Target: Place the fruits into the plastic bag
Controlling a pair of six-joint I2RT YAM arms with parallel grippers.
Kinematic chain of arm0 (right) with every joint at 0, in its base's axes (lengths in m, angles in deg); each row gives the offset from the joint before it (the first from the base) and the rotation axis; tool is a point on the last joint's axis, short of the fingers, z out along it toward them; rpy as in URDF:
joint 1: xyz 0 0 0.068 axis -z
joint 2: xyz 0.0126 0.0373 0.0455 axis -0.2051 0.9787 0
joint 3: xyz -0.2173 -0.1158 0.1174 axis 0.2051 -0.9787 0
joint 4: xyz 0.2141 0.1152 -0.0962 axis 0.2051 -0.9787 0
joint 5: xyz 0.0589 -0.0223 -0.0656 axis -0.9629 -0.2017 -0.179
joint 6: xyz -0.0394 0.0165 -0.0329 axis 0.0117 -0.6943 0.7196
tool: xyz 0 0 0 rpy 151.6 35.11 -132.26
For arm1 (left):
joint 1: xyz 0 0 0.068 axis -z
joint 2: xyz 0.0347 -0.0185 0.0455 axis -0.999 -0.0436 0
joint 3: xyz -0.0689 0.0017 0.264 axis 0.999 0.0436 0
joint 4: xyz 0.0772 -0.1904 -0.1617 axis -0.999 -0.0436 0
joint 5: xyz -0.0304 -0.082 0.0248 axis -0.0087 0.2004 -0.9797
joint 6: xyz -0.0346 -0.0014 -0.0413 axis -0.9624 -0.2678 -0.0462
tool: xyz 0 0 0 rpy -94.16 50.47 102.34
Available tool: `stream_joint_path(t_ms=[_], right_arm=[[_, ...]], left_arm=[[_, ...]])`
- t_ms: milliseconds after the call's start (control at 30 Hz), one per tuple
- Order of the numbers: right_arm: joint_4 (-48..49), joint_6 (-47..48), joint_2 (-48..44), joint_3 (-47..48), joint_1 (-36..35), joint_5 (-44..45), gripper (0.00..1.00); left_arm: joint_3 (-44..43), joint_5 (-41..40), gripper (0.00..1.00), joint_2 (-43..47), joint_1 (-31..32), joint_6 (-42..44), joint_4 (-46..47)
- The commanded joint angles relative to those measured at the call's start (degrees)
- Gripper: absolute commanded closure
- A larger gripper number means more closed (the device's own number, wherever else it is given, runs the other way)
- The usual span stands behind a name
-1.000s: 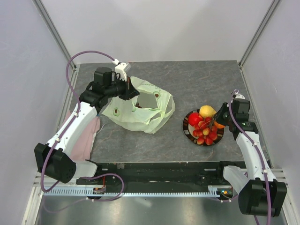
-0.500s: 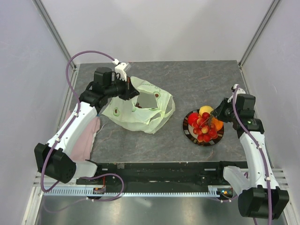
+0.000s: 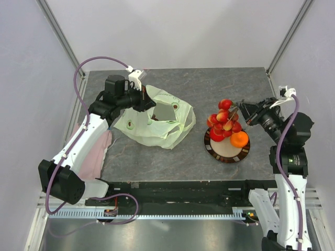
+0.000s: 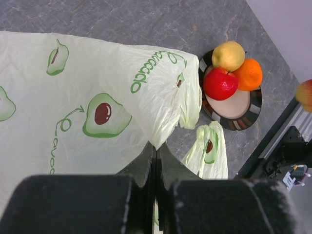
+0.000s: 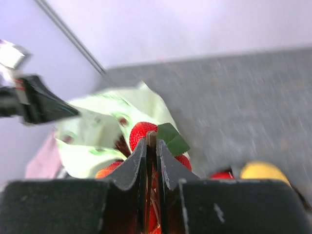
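The pale green plastic bag [image 3: 157, 119] with avocado prints lies on the table, mouth facing the plate. My left gripper [image 3: 144, 98] is shut on the bag's upper edge [image 4: 156, 139] and holds it up. My right gripper [image 3: 236, 111] is shut on the stem of a bunch of small red-yellow fruits [image 3: 224, 117], which hangs above the plate's left side; its red fruits [image 5: 141, 134] and a green leaf [image 5: 171, 139] show at the jaws. The red apple [image 4: 220, 83], lemon [image 4: 229, 55] and orange [image 4: 247, 74] sit on the plate [image 4: 243, 114]. Dark grapes are visible inside the bag's mouth.
A pink cloth [image 3: 94, 149] lies at the table's left edge under my left arm. The dark-rimmed plate [image 3: 230, 154] stands right of the bag. Enclosure walls and posts surround the table.
My right gripper has lifted the bunch of small red fruits off the plate, up and slightly toward the bag. The right arm rose and swung back. The left arm has not moved.
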Motion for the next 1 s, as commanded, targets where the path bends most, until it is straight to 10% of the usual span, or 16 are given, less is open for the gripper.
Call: stream_joint_path(t_ms=[0, 500, 967], right_arm=[[17.7, -7.5, 1.1, 0.2, -0.7, -4.7, 1.00], [27.7, 0.4, 16.3, 4.9, -31.7, 13.7, 1.00], [40.0, 12.4, 27.2, 7.1, -44.6, 26.7, 1.00]], left_arm=[[-0.4, 2.5, 0.99, 1.4, 0.1, -1.8, 2.2], [-0.3, 2.7, 0.98, 1.2, 0.1, -1.8, 2.5], [-0.3, 2.9, 0.98, 1.1, 0.1, -1.8, 2.5]])
